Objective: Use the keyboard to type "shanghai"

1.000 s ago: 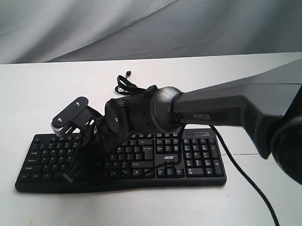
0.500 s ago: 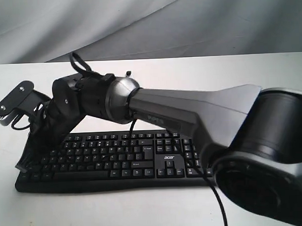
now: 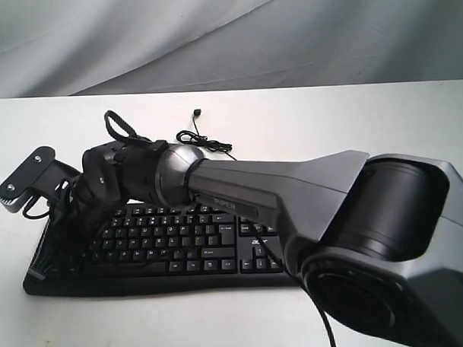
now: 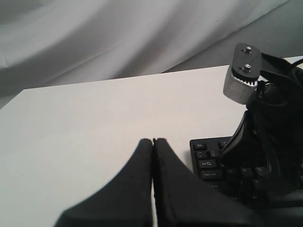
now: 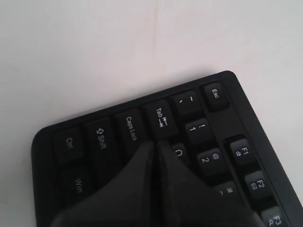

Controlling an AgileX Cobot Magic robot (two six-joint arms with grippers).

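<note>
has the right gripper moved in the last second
Yes. The right gripper went left in the exterior view along the keyboard, from its left-middle keys to its far left end.

keyboard (image 3: 181, 244) on table (image 3: 328, 117) | right hand (image 5: 155, 143) over its left end

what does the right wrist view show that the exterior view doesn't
Only the right wrist view: readable key legends such as the Tab key, and the right gripper shut, its tips right by that key. Only the exterior view: the right arm stretched across to the far left, and the thin cable coiled behind. Both: the left end of the keyboard on the white table.
</note>
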